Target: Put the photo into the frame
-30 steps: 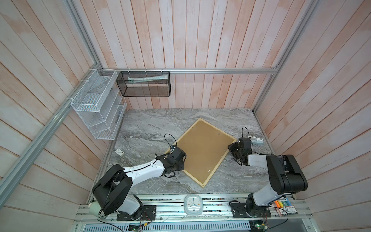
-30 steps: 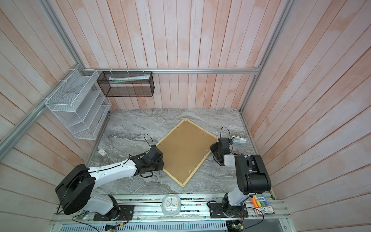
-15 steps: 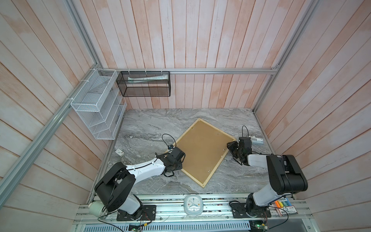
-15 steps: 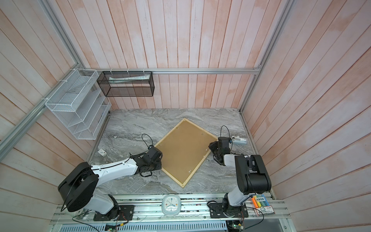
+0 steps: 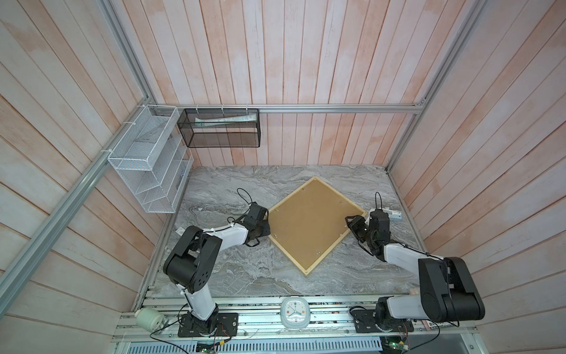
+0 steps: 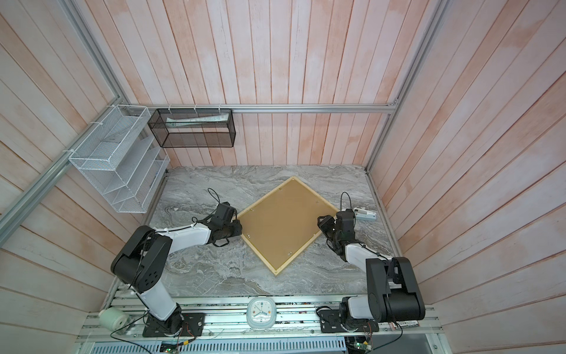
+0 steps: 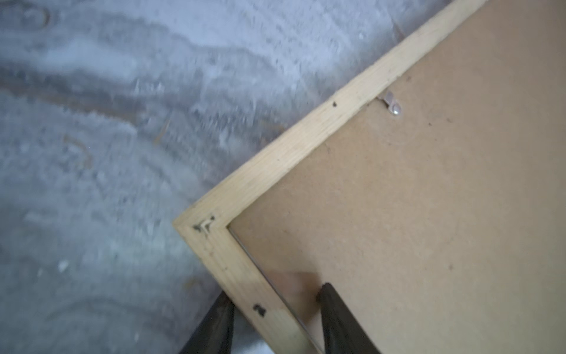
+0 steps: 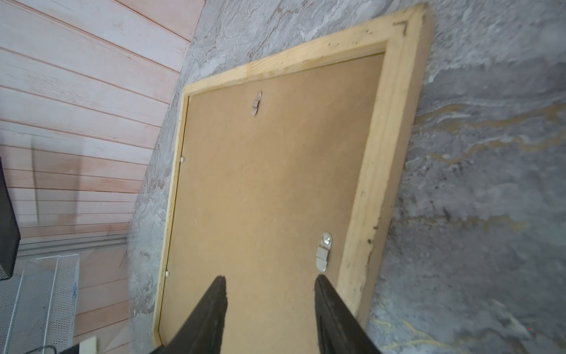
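Frame, pale wood, face down on the tabletop with the brown backing board seated in it; the photo is out of sight, and whether it lies beneath the board cannot be told. Left pincer: spread, straddling the frame strip beside a corner, one finger outside it and one over the board, pinching nothing. Right pincer: spread and empty over the board, a turn clip just ahead of its frame-side finger. Step judged to be working the clips: brace the corner with the left and nudge the clip with one fingertip, lightly, lest the frame slide.
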Motion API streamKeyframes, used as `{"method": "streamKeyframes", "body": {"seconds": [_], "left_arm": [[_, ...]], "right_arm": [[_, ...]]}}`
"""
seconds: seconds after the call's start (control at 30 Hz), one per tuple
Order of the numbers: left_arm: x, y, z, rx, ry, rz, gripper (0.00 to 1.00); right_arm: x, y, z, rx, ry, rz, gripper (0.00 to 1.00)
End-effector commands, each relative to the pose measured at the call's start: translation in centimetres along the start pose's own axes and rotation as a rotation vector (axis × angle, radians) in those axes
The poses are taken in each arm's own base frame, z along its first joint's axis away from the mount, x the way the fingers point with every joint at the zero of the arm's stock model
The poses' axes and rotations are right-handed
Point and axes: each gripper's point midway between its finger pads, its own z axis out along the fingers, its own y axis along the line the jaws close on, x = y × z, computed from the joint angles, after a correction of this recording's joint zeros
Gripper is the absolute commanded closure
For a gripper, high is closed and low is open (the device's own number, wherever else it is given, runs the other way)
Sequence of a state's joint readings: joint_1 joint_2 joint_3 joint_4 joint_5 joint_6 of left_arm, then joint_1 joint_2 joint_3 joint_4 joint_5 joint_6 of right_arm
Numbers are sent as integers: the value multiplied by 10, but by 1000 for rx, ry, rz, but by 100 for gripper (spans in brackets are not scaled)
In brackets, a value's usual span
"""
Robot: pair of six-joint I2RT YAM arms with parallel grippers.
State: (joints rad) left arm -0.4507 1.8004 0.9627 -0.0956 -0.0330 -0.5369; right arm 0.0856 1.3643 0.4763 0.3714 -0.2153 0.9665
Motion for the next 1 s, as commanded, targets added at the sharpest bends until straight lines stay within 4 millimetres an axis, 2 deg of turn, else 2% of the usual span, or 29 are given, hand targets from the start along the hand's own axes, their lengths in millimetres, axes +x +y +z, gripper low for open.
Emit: {"method": "streamKeyframes", "body": {"seconds": [0.0,0.07,0.17,0.3,0.4,0.47,0.63,0.73,0.97], "left_arm": [[-47,-23,3,66,-91,90,54],[-55,-25,-4,56,-103,83,54],[-47,-17,-12,22,-88,36,53],[-10,-13,-23,-7,-42,0,51],[21,-24,-34,-6,-17,-3,50],[39,-32,-41,-10,-4,-13,50],[66,-50,-56,-6,-31,-53,48],[75,-59,-54,12,-18,-60,48],[86,-78,-39,50,26,-20,48]], "right_arm": [[3,10,-11,-27,12,-54,51],[-2,17,-20,-31,-6,-80,50],[-12,22,-32,-29,-59,-99,45],[-23,34,-40,-62,-86,-154,36],[-25,47,-37,-104,-38,-197,36],[-23,52,-33,-117,-8,-214,35],[-10,49,-21,-149,67,-214,35],[1,45,-14,-153,124,-206,36],[8,43,-11,-164,156,-199,35]]}}
